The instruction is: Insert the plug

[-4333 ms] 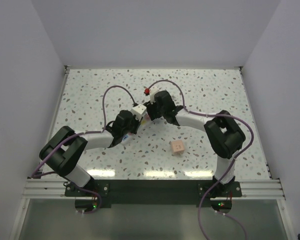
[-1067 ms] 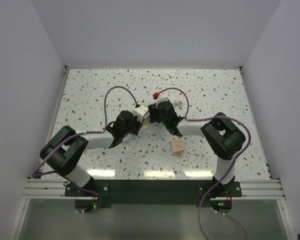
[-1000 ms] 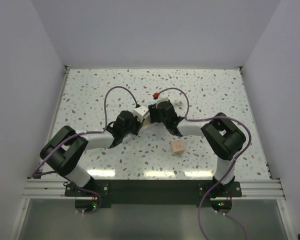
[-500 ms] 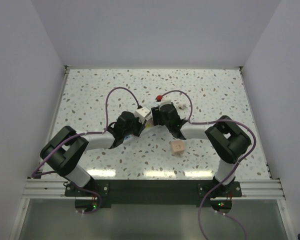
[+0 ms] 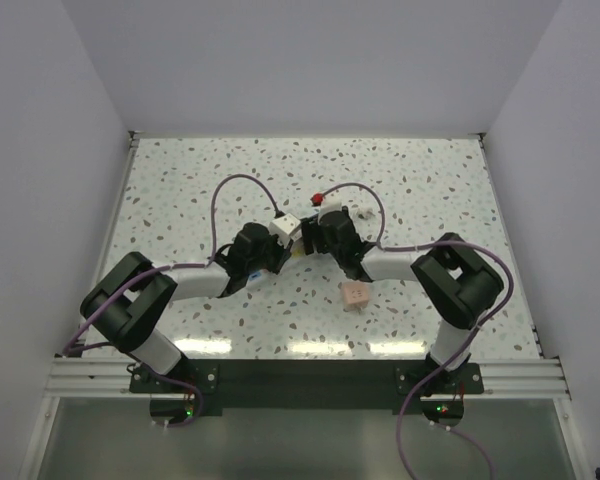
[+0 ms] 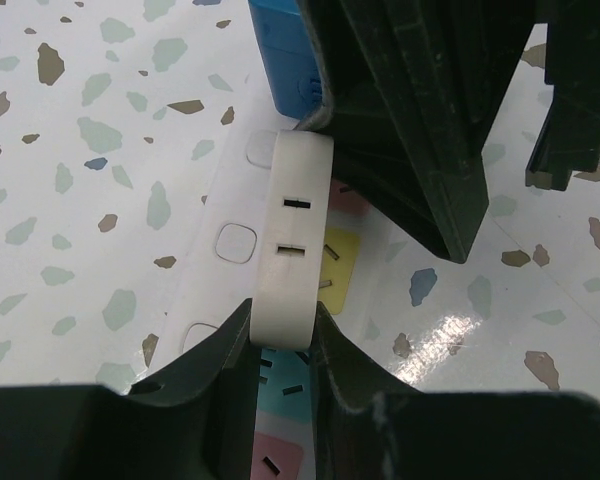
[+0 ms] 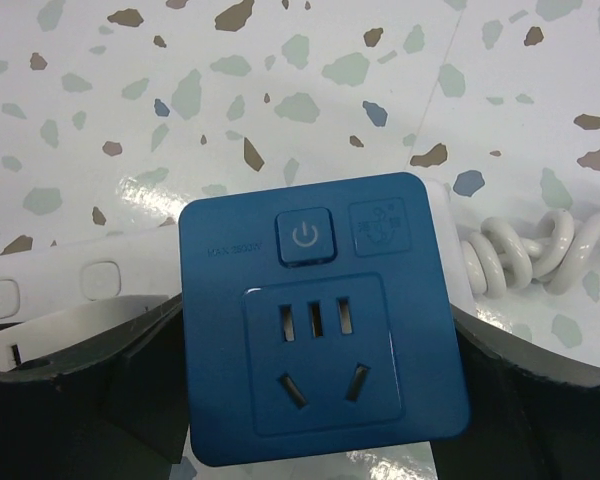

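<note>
Over speckled terrazzo tabletop (image 5: 430,180), clamping rigid white adapter (image 6: 295,240) in left gripper (image 6: 282,338), opening right gripper around probably light, slippery blue socket (image 7: 315,300).

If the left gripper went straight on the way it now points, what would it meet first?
Probably the blue square socket block between the right gripper's open fingers, just beyond the white slotted block the left gripper grips; depth is unclear.

Angling left arm (image 5: 190,276) and right arm (image 5: 392,262) inward from bent elbows, bringing wrists together mid-way. Clamping with left hand (image 6: 282,320), fingers (image 6: 220,390) set narrow; opening right hand (image 7: 315,330), spread wider. Pointing both hands toward each other, nearly touching.
</note>
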You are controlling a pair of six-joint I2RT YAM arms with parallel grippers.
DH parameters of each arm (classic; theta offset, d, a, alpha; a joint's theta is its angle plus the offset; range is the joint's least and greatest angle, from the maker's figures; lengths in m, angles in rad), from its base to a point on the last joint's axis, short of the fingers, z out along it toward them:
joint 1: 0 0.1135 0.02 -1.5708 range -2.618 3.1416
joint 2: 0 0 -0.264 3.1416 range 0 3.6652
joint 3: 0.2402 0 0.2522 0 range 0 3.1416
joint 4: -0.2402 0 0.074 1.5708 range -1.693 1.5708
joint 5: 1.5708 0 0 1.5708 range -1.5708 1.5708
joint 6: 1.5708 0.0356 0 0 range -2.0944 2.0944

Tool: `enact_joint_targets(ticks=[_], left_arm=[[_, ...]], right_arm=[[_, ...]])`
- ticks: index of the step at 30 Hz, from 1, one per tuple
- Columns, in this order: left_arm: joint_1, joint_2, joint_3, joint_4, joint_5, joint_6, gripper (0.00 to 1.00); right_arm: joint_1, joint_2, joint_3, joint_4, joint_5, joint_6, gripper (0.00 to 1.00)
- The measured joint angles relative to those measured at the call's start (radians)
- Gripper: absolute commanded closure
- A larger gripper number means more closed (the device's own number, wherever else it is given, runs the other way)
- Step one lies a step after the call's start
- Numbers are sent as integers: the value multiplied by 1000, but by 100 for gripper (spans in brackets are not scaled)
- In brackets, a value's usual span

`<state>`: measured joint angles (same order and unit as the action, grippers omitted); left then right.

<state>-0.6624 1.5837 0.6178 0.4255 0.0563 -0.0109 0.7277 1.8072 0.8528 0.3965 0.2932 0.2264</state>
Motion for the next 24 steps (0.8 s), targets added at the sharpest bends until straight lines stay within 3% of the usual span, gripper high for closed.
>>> enact_joint_targets(ticks=[16, 24], left_arm=[[-15, 1, 2, 0, 33, -5, 100], [-15, 2, 2, 0, 40, -6, 100]], right_arm=[[2, -89, -74, -37, 5, 17, 18], [10, -113, -78, -79, 11, 15, 11]])
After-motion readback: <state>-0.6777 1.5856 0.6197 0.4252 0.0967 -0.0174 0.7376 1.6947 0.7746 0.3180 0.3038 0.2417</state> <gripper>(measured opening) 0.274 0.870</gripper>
